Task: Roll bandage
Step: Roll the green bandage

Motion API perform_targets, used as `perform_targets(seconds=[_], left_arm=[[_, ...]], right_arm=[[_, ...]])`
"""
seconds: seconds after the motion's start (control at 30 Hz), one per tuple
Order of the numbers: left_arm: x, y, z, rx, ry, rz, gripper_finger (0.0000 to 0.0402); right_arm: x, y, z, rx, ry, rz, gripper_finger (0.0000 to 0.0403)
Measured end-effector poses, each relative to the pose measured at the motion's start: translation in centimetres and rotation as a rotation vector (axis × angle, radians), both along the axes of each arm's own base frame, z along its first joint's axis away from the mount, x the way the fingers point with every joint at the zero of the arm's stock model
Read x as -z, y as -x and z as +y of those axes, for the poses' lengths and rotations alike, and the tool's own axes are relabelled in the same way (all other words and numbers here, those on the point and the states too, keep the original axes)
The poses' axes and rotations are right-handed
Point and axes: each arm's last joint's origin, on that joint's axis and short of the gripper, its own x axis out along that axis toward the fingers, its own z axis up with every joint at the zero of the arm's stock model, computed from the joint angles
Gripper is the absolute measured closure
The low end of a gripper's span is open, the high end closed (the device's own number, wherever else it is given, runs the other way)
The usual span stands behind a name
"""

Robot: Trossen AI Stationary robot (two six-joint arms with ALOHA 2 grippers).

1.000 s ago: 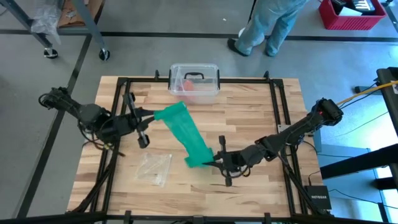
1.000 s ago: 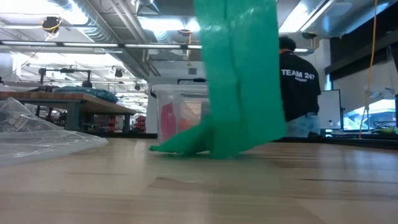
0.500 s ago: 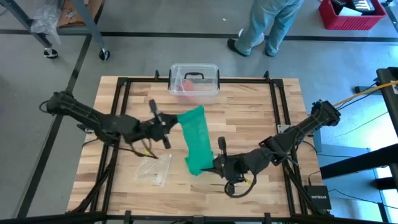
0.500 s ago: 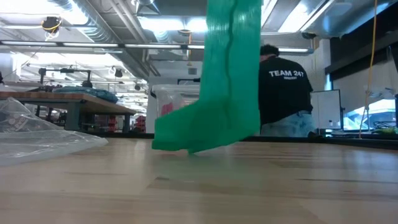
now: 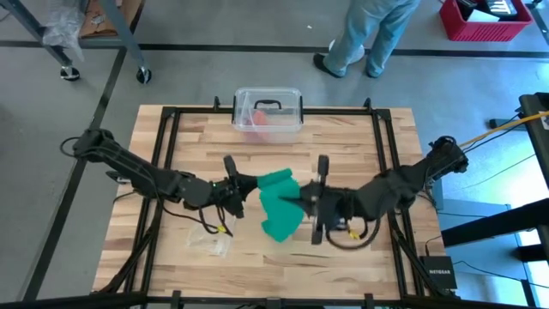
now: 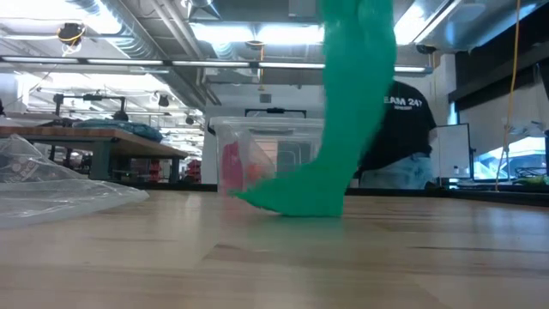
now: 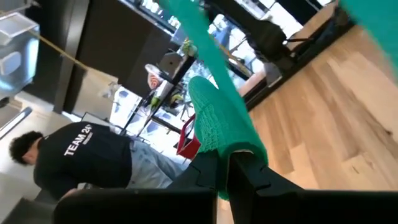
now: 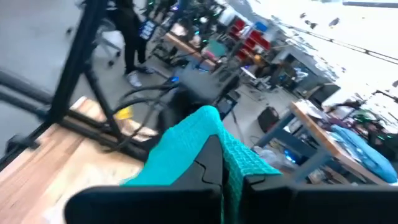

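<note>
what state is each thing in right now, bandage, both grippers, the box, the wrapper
bandage: unrolled, pinched by both grippers, lifted, its loose end trailing on the table
left gripper: shut on one end of the bandage
right gripper: shut on the bandage, close to the left gripper
clear plastic box: lid on, at the table's far edge, untouched
plastic wrapper: lying flat on the table, near the left arm, untouched

"TEAM 24" on person's black shirt back.
</note>
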Motion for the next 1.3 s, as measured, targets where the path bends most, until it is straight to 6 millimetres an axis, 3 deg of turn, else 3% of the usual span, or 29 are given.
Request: perform_targets(seconds=[0.2, 0.43, 0.67, 0.83, 0.97, 1.17, 1.3], left_arm=[[0.6, -0.1, -0.6, 0.043, -0.012, 0.037, 0.0398], [0.6, -0.1, -0.7, 0.074, -0.002, 0.039, 0.0397], [0.7, -0.2, -0.9, 0.099, 0.002, 0.043, 0.0399], [0.8, -0.2, -0.9, 0.106, 0.001, 0.048, 0.0396], [0.8, -0.2, -0.9, 0.109, 0.001, 0.050, 0.0399], [0.9, -0.2, -0.9, 0.113, -0.001, 0.057, 0.0393], [1.2, -0.1, -0.9, 0.110, -0.001, 0.080, 0.0395]], right_arm=[[-1.9, -0.9, -3.4, 0.098, -0.032, -0.051, 0.0402], [-2.0, -2.6, -8.7, 0.261, -0.164, -0.100, 0.0400], [-1.2, -3.7, -13.8, 0.386, -0.240, -0.077, 0.0396], [1.0, -5.1, -16.6, 0.409, -0.362, 0.021, 0.0388], [3.6, -6.7, -18.4, 0.410, -0.460, 0.140, 0.0342], [8.6, -9.7, -19.3, 0.410, -0.512, 0.365, 0.0231], [9.4, -9.6, -19.2, 0.423, -0.561, 0.428, 0.0172]])
